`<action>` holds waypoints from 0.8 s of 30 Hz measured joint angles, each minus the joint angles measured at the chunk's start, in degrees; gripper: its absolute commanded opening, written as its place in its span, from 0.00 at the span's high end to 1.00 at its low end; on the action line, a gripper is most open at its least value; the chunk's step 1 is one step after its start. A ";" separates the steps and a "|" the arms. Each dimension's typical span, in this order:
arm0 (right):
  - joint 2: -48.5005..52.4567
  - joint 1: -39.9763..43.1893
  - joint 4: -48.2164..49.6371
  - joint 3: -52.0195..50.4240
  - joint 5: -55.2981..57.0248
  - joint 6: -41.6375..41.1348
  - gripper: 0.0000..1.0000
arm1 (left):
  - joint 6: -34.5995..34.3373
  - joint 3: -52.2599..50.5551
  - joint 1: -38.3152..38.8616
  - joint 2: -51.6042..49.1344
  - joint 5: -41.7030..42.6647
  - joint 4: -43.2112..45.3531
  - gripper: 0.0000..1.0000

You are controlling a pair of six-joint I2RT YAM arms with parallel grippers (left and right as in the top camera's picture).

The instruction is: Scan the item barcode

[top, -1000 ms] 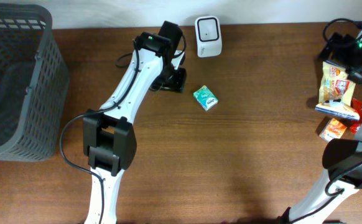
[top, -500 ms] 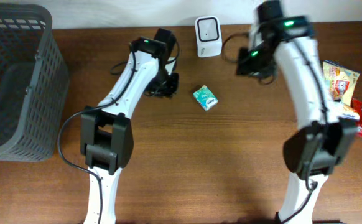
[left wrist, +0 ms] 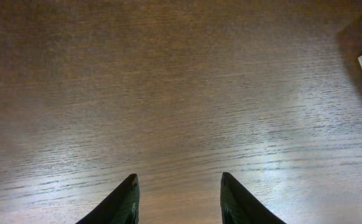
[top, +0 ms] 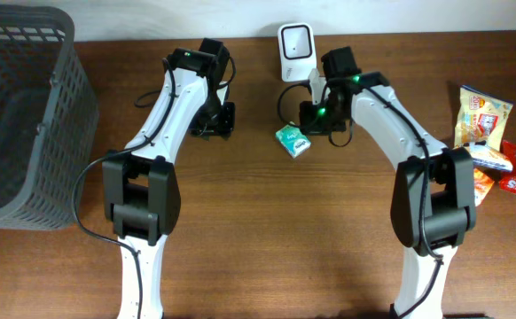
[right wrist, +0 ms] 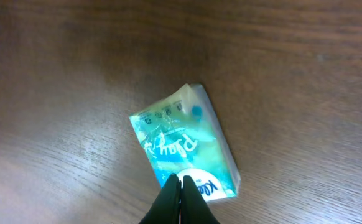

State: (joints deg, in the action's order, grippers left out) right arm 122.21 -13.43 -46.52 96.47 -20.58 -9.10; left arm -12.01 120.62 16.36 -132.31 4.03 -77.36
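Right wrist view: I see my right jaws shut and empty over the near end of the tissue pack [right wrist: 184, 152]. It lies diagonally. My left jaws, half open, are farther away.

The overhead view is bright and even, sharp across the frame, and the shadows on the brown counter [top: 258, 230] are faint and soft. In the left wrist view a broad pale glare washes over the wood grain, and the corners fall darker. The right wrist view is soft all over. The print on the green packet [right wrist: 184, 149] is smeared and the upper left is dim.
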 measured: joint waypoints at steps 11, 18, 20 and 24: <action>0.00 -0.17 9.07 -7.87 2.05 -4.44 0.96 | -0.46 0.00 0.00 0.00 0.00 0.00 0.44; 0.00 -0.17 9.14 -8.39 6.23 -4.44 0.96 | -0.46 0.00 0.00 0.00 0.00 -0.02 0.43; 0.00 -0.17 9.53 -8.94 7.56 -4.42 0.96 | -0.46 0.00 0.00 0.00 0.00 -0.02 0.42; -0.11 -0.17 10.27 -9.51 8.46 -4.87 0.96 | -0.46 -0.33 0.00 0.00 0.00 0.31 0.43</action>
State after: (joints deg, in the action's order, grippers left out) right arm 122.10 -13.61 -36.25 86.96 -12.12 -13.98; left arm -12.47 120.29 16.36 -132.31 4.03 -77.06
